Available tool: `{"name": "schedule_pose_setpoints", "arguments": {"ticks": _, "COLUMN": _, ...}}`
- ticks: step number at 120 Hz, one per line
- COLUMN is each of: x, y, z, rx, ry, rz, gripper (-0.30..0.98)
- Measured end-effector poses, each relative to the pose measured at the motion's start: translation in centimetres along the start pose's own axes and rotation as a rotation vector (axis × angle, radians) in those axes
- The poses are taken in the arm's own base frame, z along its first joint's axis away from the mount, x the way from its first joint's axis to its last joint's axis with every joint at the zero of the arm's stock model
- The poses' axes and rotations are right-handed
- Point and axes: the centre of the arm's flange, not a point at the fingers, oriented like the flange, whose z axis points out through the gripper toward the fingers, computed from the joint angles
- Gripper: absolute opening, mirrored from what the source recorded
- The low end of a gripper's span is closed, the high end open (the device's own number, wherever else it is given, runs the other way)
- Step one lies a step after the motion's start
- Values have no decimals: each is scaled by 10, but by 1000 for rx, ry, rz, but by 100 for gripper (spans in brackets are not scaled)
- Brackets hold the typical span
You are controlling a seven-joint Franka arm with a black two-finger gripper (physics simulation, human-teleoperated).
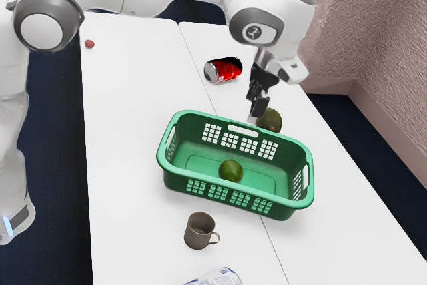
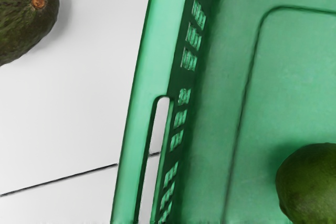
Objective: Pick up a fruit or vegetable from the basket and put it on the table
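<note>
The gripper (image 1: 257, 106) hangs above the far rim of the green basket (image 1: 235, 187), beside the dark avocado on the table; whether it is open or shut is unclear. Inside the basket, a round green fruit (image 1: 231, 171) rests on the floor. Outside, against the basket's far side in the exterior view, lies the avocado (image 1: 270, 121). From the wrist view, my hand looks down on the basket's rim (image 2: 152, 51), with the green fruit (image 2: 311, 184) on one side of it and the avocado (image 2: 23, 14) on the other.
A red can (image 1: 223, 70) lies on its side beyond the basket. A brown mug (image 1: 199, 231) stands on the near side, and a white-blue can (image 1: 217, 278) lies at the lower edge. A small red item (image 1: 89, 44) sits by the table's far left corner in the exterior view.
</note>
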Motion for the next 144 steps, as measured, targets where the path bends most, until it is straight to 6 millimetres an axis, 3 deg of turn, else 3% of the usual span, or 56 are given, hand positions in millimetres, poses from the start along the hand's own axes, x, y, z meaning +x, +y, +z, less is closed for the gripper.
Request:
{"name": "schedule_pose_setpoints", "arguments": {"ticks": 6, "x": -12, "y": 0, "z": 9, "rx": 23, "ry": 16, "rz": 34, "gripper": 69}}
{"name": "schedule_pose_setpoints", "arguments": {"ticks": 15, "x": -32, "y": 14, "z": 0, "rx": 18, "ry": 75, "rz": 79, "gripper": 69}}
{"name": "schedule_pose_setpoints", "arguments": {"ticks": 40, "x": -29, "y": 59, "z": -13, "rx": 4, "ry": 179, "rz": 125, "gripper": 69}}
{"name": "schedule_pose_setpoints", "arguments": {"ticks": 68, "x": -42, "y": 102, "z": -34, "rx": -48, "ry": 195, "rz": -237, "gripper": 69}}
{"name": "schedule_pose_setpoints", "arguments": {"ticks": 76, "x": -53, "y": 93, "z": -31, "rx": -73, "ry": 165, "rz": -383, "gripper": 68}}
{"name": "schedule_pose_setpoints", "arguments": {"ticks": 88, "x": -72, "y": 27, "z": -16, "rx": -108, "ry": 107, "rz": -680, "gripper": 69}}
{"name": "schedule_pose_setpoints", "arguments": {"ticks": 94, "x": -78, "y": 13, "z": -9, "rx": -122, "ry": 80, "rz": -786, "gripper": 69}}
{"name": "schedule_pose_setpoints", "arguments": {"ticks": 105, "x": -78, "y": 20, "z": -2, "rx": -140, "ry": 46, "rz": -900, "gripper": 69}}
{"name": "schedule_pose_setpoints", "arguments": {"ticks": 123, "x": -83, "y": 58, "z": 4, "rx": -147, "ry": -7, "rz": -991, "gripper": 69}}
{"name": "schedule_pose_setpoints", "arguments": {"ticks": 144, "x": -90, "y": 61, "z": 26, "rx": -144, "ry": -88, "rz": -1136, "gripper": 69}}
